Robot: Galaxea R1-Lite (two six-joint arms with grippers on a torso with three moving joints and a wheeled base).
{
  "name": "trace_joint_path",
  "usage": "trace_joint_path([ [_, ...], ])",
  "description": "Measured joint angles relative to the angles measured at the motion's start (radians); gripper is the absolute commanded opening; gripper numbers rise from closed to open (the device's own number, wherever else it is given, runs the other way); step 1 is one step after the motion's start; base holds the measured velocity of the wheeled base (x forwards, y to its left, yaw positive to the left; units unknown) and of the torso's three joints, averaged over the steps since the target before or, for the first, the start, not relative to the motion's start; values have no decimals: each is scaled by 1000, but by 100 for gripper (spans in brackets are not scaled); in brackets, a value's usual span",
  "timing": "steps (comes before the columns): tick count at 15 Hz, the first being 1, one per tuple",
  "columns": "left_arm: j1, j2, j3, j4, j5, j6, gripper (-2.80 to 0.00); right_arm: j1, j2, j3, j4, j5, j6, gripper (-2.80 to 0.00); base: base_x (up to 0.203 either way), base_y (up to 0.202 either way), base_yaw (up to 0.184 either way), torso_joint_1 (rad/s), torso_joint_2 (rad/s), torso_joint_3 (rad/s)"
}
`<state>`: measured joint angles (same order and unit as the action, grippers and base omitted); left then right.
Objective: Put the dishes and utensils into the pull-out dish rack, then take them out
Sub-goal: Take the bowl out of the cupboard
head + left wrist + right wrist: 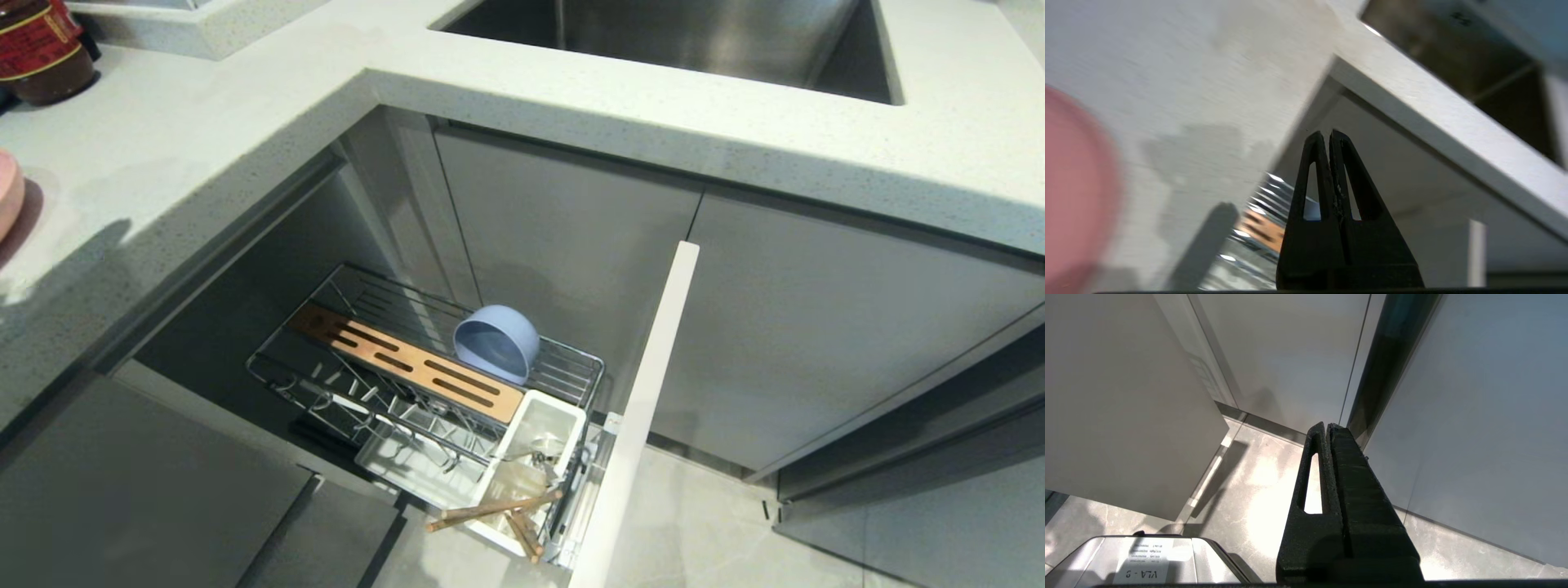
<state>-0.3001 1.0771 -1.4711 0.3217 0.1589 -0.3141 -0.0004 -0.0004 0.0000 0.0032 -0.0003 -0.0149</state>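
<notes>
So we find the pull-out dish rack below and ahead of our left jaws, pressed together empty; bowl and chopsticks are loaded, pink plate on the tabletop beside them. Right jaws are pressed together.

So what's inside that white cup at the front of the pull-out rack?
Wooden chopsticks lean out of the white cup, and something metal glints behind them, probably the spoon. The cup's bottom is hidden.
</notes>
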Motion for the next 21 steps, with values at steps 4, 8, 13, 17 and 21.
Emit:
trace_joint_path([
  [4,-245,92,-3,1,135,-211,-280,0,0,0,0,-1,0,-280,0,0,0,0,0,0],
  [8,-371,242,29,0,271,-325,-280,0,0,0,0,0,0,-280,0,0,0,0,0,0],
  [13,-418,417,73,-6,287,-398,-280,0,0,0,0,0,0,-280,0,0,0,0,0,0],
  [17,-421,539,126,-108,286,-414,-280,0,0,0,0,0,0,-280,0,0,0,0,0,0],
  [21,-417,629,198,-291,284,-414,-280,0,0,0,0,0,0,-280,0,0,0,0,0,0],
])
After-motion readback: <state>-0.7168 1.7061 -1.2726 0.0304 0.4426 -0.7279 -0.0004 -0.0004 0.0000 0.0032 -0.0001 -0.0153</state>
